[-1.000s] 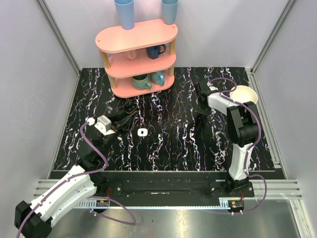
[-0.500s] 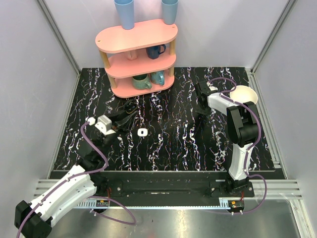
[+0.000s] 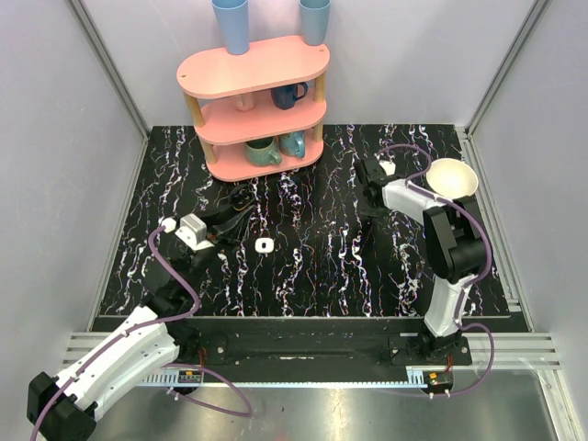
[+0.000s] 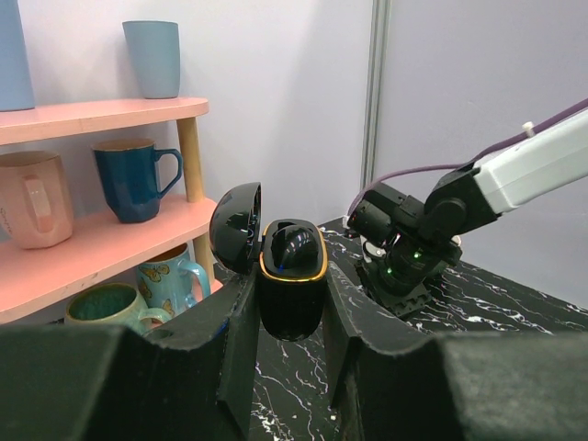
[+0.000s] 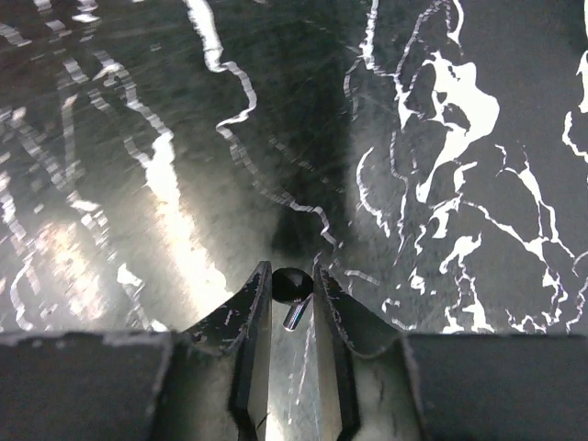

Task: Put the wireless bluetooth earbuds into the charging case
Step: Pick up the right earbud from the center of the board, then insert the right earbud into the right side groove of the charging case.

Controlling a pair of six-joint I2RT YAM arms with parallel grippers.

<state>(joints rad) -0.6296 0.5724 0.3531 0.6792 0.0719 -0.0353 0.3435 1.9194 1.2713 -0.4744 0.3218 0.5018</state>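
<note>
Toward the far right corner of the table (image 3: 312, 266), beside a cream bowl (image 3: 453, 176), a small dark earbud (image 5: 292, 285) with a shiny stem is pinched between the tips of the right fingers (image 5: 255, 317), which are nearly closed. The charging case (image 4: 292, 299) is clamped by the left fingers (image 4: 241, 322) above the table's left half, with its lid open and another dark bud (image 4: 292, 246) seated inside. A small white piece (image 3: 264, 245) is seen on the table just beside them.

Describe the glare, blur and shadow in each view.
Right wrist: glare washes the table left of the right gripper, earbud between its tips sharp, shadow just ahead. Left wrist: left gripper dark and blurred up close, charging case sharp. Top external: even light, all sharp.
</note>
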